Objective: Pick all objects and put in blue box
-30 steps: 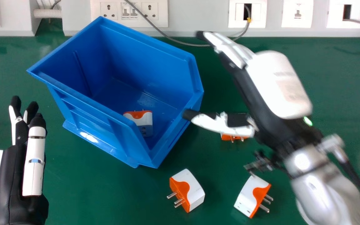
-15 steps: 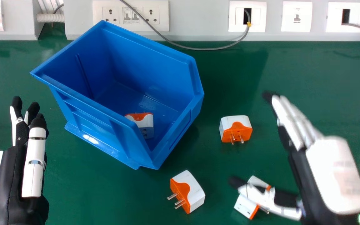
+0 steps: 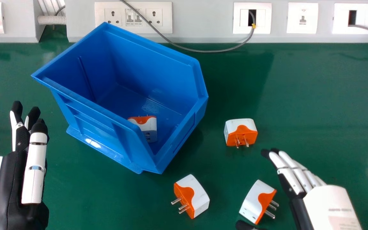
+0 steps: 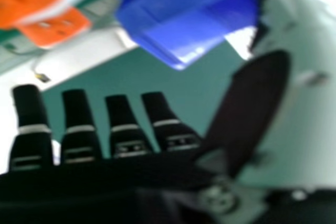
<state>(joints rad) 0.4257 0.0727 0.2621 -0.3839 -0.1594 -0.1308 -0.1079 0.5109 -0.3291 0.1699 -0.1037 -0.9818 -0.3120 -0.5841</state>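
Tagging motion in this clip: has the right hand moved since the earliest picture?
Yes. In the head view, the right hand has drawn away from the box, rightward and nearer the robot.

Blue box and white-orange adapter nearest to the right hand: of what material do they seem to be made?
Blue box: probably moulded plastic, smooth and semi-glossy; ribs and a bright highlight suggest it. Adapter: likely hard plastic body, satin; its pins look like shiny metal.

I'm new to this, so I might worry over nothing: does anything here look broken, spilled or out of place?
Nothing looks damaged or spilled. The blue box sits at an angle to the wall trunking, and three adapters lie scattered outside it, probably just awaiting pickup.
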